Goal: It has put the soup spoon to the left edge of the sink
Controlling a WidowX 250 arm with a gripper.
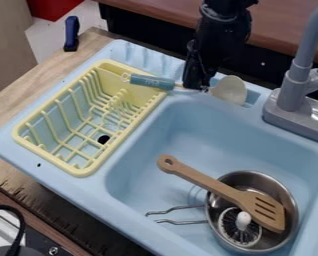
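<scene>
Wooden counter [29, 91], blue sink [138, 167] on it; dark-blue object [71, 33], at edge

The hand [198, 87] at the soup spoon [230, 91]; wooden spatula [212, 183] across metal pan [291, 202]

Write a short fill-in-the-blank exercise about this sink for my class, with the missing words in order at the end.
The dish rack is coloured ____.
The slotted spatula, resting partly in the pan, is made of ____.
Of rack and tap, the spoon's round end lies nearer the ____.
The claw at the spoon is coloured ____.

Missing words: yellow; wood; tap; black.
</scene>
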